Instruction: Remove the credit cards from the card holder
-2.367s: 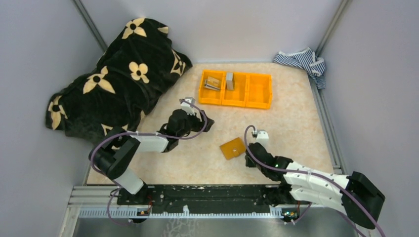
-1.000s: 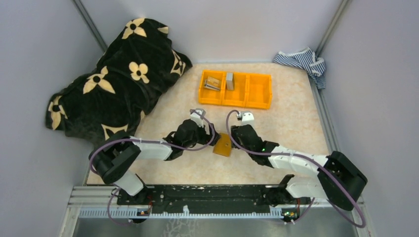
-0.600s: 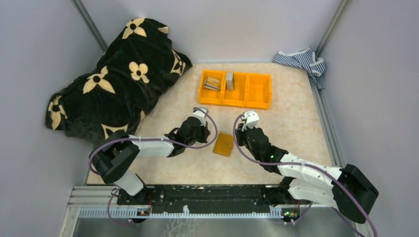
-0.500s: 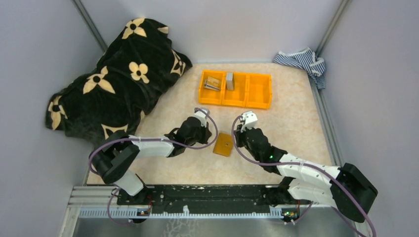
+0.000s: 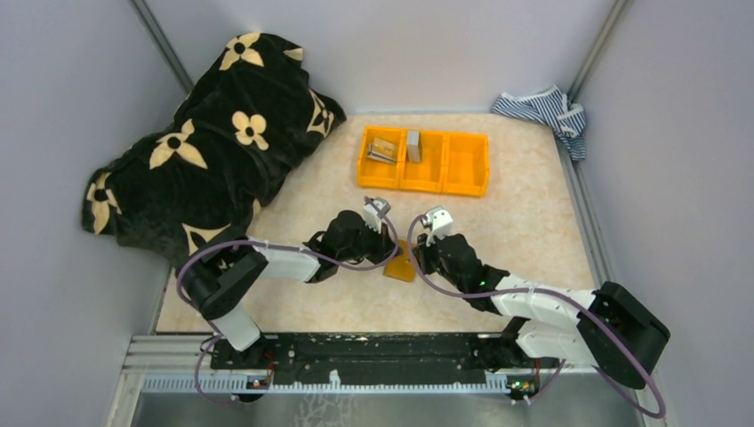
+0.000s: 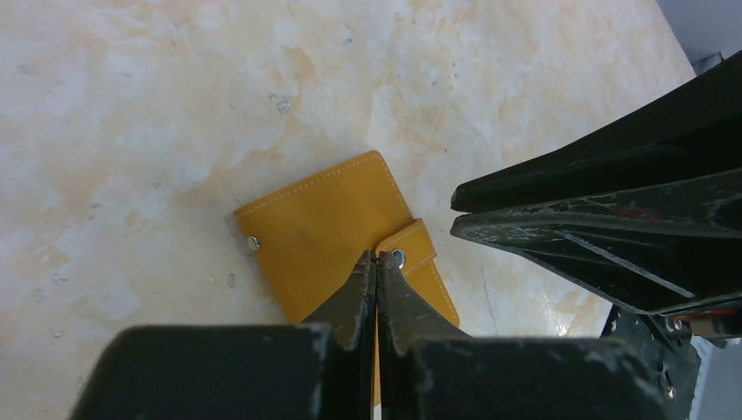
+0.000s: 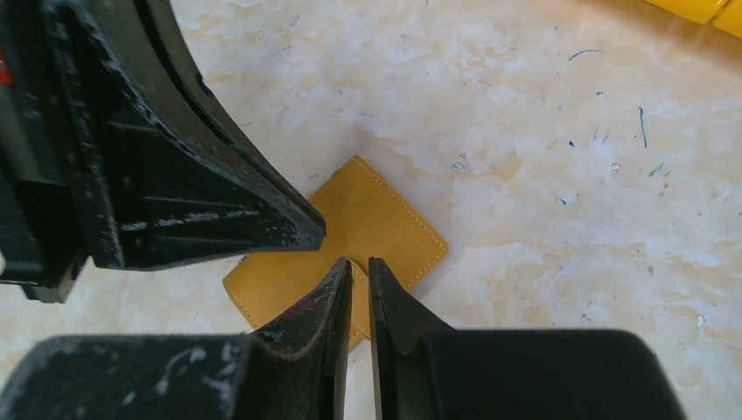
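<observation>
Overhead, left tool [image 5: 392, 253] and right tool [image 5: 418, 259] partly hide the card holder [image 5: 401, 269].

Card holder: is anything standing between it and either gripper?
Nothing visible does. The card holder lies flat on the table with both grippers right at it: the left gripper's shut tips sit at its snap tab, and the right gripper's tips, a slit apart, are at its edge.

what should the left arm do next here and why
Probably lift the snap tab with the left pincer to pop it open: the card holder lies closed and flat on the table, and the shut tips sit right at the tab's edge.
</observation>
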Tool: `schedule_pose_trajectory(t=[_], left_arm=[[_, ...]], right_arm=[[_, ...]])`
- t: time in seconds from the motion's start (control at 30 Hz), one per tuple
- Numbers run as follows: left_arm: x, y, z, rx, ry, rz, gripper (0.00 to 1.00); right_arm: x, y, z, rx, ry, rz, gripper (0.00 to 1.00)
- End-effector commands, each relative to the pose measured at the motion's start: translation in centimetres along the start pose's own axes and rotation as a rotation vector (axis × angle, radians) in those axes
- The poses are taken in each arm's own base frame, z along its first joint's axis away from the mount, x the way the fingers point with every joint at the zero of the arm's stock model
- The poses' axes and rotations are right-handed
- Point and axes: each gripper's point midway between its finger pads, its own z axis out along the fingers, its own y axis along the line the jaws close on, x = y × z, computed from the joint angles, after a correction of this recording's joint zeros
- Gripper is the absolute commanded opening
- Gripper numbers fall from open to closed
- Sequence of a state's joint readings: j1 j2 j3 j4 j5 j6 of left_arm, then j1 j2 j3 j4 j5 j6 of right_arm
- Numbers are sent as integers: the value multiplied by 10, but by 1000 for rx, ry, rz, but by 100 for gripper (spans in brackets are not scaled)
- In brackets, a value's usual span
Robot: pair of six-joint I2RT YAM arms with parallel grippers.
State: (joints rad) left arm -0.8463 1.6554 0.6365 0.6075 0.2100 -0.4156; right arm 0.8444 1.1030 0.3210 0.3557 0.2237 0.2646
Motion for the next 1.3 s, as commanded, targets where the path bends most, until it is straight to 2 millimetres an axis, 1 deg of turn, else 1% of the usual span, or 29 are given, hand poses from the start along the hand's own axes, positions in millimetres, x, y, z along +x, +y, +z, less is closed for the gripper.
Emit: schedule_pose_trajectory(t=[0.0,0.07,0.13,0.17,0.23,0.33,0.4,0.63,0.77,0.87,1.03,1.27], left_arm=[[6,-14,12,120,5,-58,0],[12,-9,17,103,15,-73,0],[19,8,21,19,37,-82,0],[22,17,21,-27,50,-75,0],[24,30,20,-101,66,-59,0],[22,36,16,-136,64,-31,0],[21,35,14,-136,63,-28,0],[28,27,16,-80,80,-40,0],[28,20,14,-32,61,-31,0],[25,16,11,-18,57,-27,0],[8,3,3,15,20,-21,0],[1,7,-2,-13,-15,-10,0]], right_arm=[[-13,10,4,-38,-43,2,14],[-12,12,4,-49,-35,0,14],[-9,13,3,-57,-29,-2,15],[-8,15,3,-68,-23,-8,18],[-4,16,3,-79,-7,-26,32],[1,15,4,-76,12,-45,44],[5,15,7,-74,28,-59,47],[15,11,20,-44,83,-111,47],[8,16,23,-44,78,-156,48],[2,19,25,-46,83,-174,54],[-10,22,26,-40,84,-200,55],[-4,13,35,11,117,-247,55]])
